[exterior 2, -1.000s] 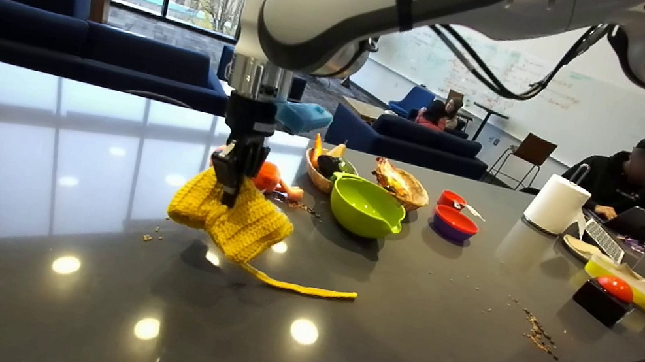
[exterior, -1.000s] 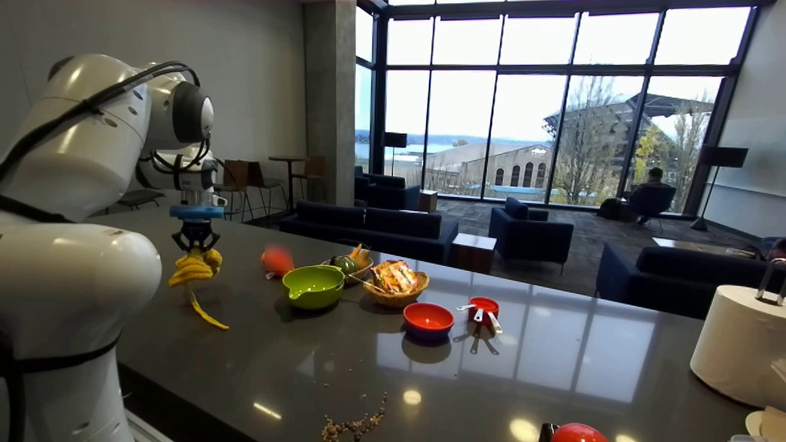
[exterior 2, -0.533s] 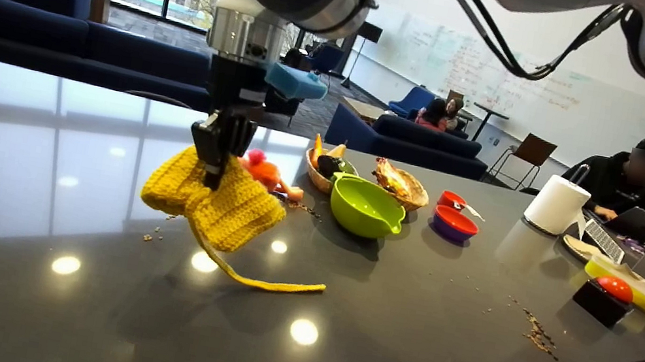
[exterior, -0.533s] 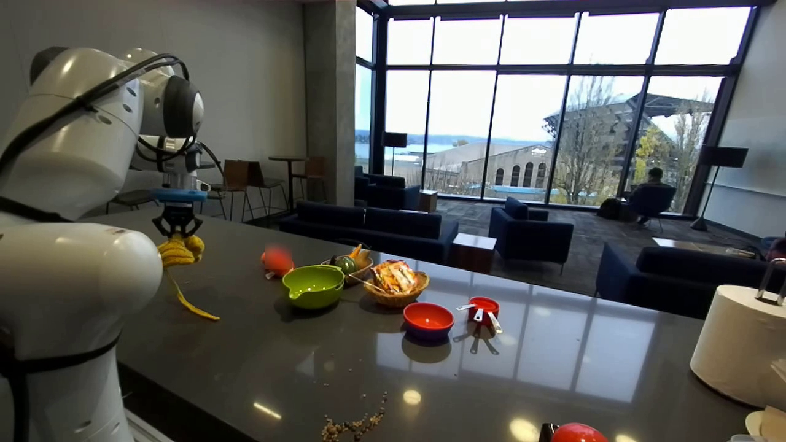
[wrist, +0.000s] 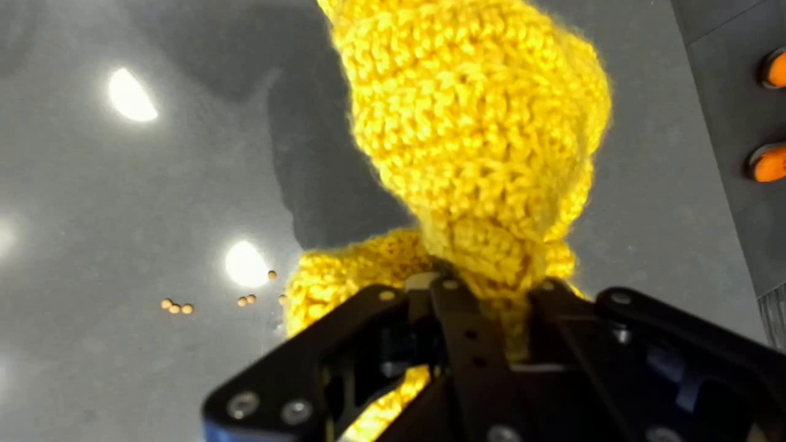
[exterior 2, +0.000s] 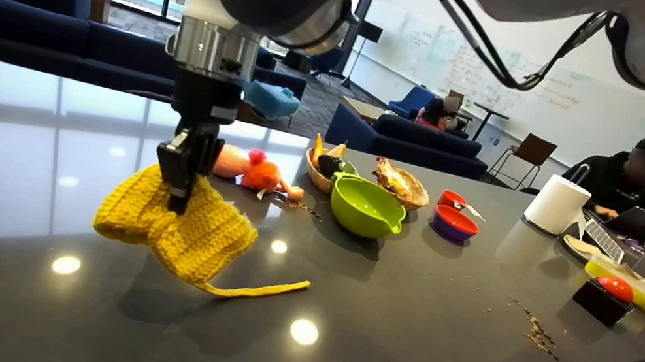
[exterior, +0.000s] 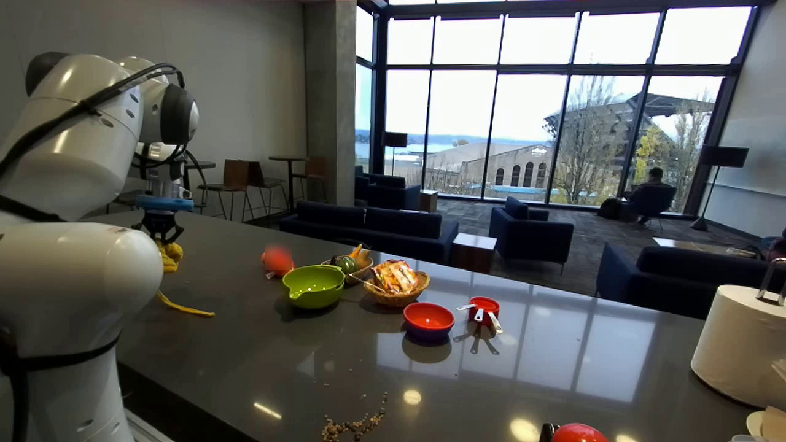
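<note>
Clearly clenched in the gripper (exterior 2: 178,202): yellow knitted piece (exterior 2: 176,236), bow-like, pinched between both jaws at or near its narrow waist (wrist: 491,245). Hangs over the dark counter (exterior 2: 372,349), seemingly clear of it given the offset shadow (wrist: 331,153); well apart from the green bowl (exterior 2: 364,208). Partly hidden behind the arm (exterior: 98,252) in an exterior view.

Probably light, soft, floppy; likely to squash under pressure and droop at the ends. Not fragile by the look of it, nor slippery: good friction to be expected from coarse stitches. Might snag a loop on a gripper edge. Best taken at the gathered waist, as now, for balance and bulk. Avoid pulling on the thin cord (exterior 2: 259,293), apt to swing or tug the knit askew.

Long axis: end to end through the waist, roughly sideways in an exterior view, tilted lower at the right-hand end (exterior 2: 219,241). Runs more up and down in the wrist view, with a big lobe (wrist: 479,116) toward the top and a second lobe (wrist: 344,276) lower left, partly behind the jaws. Trails the cord from the underside, pointing rightward and slightly up; contact of cord tip with counter: cannot tell.
</note>
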Robot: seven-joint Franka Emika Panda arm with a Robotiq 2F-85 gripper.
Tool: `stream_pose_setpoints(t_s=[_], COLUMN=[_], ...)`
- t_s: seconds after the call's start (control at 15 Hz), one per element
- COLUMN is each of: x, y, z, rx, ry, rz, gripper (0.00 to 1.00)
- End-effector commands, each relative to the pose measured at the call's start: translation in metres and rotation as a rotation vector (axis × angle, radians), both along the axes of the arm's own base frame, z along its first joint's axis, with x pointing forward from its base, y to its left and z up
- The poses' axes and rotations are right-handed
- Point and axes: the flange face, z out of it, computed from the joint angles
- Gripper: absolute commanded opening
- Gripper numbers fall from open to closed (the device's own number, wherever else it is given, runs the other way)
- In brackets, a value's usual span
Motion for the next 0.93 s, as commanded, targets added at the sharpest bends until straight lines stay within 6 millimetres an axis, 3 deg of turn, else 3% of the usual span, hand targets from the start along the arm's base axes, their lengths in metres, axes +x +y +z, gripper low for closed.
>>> stream_pose_setpoints(t_s=[0.0, 0.87], x=[0.006, 0.041], y=[0.007, 0.009], z=[-0.020, -0.113], rx=[0.055, 0.123], ry=[0.003, 0.128], rz=[0.052, 0.150], gripper=[0.04, 0.04])
